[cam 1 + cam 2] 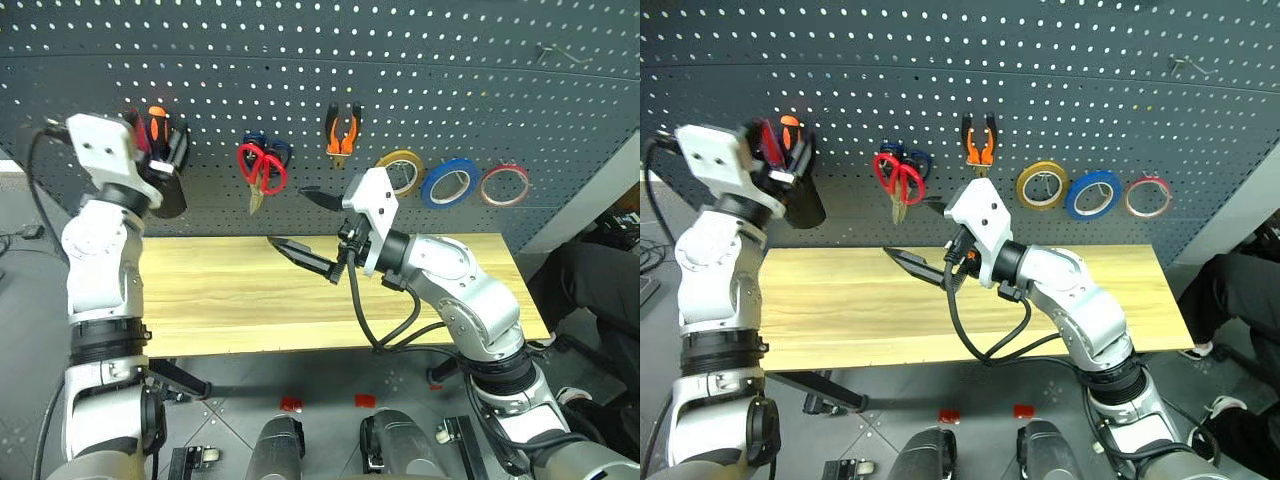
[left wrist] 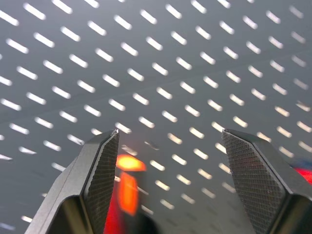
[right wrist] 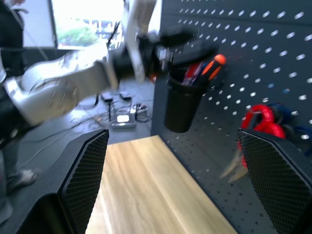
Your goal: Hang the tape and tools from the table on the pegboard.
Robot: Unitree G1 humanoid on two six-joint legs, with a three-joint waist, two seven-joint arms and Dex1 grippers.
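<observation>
Nearest me, the table, its light wood top bare. My right gripper hangs above the middle of it, both black fingers spread wide and holding nothing, pointing toward my left.

Farther out on my left, my left gripper is raised against the pegboard, right at a black cup mounted on the panel. Its jaws stand apart with nothing between the pads. In the cup: a red-handled screwdriver and an orange-handled one, handles up.

Along the panel, going to my right: red-handled scissors hanging blades down, overlapping dark-blue-handled scissors behind them; orange-and-black pliers on a hook, handles up; then three rings in a row, yellow roll, blue roll, and the thin red tape, each on the board.
</observation>
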